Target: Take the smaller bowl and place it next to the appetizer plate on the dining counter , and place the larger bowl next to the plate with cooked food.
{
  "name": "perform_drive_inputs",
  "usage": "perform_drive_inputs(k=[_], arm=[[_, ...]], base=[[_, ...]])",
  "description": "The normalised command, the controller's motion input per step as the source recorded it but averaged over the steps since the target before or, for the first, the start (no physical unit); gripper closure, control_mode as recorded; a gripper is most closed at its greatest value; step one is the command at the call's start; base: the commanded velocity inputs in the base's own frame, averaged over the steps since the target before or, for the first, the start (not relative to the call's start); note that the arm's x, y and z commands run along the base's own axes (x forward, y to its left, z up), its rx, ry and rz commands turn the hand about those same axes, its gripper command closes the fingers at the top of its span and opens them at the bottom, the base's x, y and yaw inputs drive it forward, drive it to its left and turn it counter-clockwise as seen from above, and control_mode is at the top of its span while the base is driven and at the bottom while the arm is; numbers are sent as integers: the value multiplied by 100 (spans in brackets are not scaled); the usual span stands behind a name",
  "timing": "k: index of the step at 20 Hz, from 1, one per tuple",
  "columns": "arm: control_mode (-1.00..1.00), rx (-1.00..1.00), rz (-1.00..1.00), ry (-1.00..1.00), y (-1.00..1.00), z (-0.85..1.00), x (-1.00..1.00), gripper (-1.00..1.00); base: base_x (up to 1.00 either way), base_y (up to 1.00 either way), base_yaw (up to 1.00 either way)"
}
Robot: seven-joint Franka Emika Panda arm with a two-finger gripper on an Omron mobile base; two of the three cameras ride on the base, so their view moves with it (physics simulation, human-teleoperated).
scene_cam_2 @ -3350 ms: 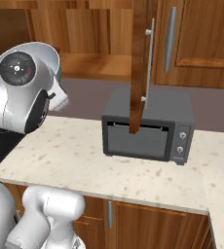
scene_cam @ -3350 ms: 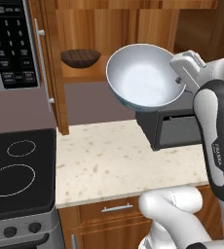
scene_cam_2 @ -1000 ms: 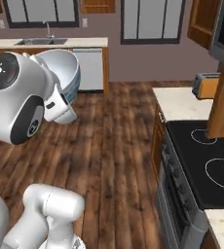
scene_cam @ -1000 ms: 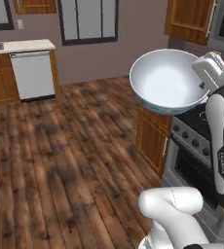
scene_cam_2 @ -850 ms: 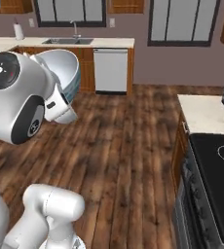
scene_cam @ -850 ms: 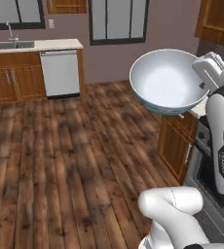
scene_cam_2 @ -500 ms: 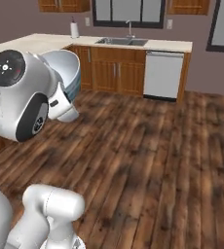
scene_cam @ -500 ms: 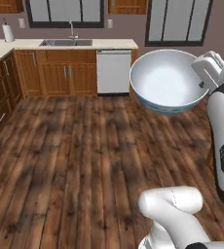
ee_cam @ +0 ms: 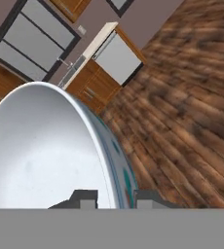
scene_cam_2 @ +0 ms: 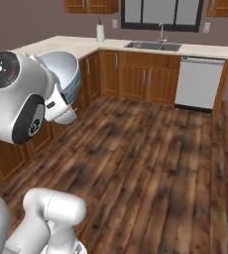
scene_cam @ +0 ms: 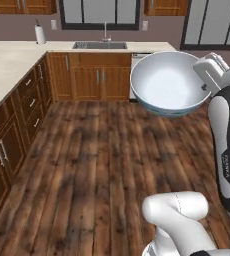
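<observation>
gripper [ee_cam: 115,197]: clamped on rim of larger bowl [scene_cam: 168,83], one finger inside, one outside | bowl: held up in the air, tilted, pale inside facing left base camera, above wood floor [scene_cam: 87,165] | beyond: sink [scene_cam: 100,45], dishwasher [scene_cam_2: 199,83], L-shaped counter [scene_cam_2: 76,45] with paper towel roll [scene_cam: 40,34]

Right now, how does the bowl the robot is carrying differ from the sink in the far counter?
The bowl is round and tipped on its side in the air; the sink is rectangular and set flat into the counter. The bowl is pale bluish-white inside with blue-green marks outside; the sink is plain grey. The tool grips the bowl's rim; nothing touches the sink. Both are empty basins.
</observation>
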Motion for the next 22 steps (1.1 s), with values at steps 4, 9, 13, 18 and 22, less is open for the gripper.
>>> perform_drive_inputs(k=[4,9,13,18,22], arm=[[100,0,0,0,0,0,0,100],[100,0,0,0,0,0,0,100],[100,0,0,0,0,0,0,100],[100,0,0,0,0,0,0,100],[100,0,0,0,0,0,0,100]], base=[[99,100,0],[32,100,0],[-11,100,0],[-3,100,-1],[5,100,-5]])
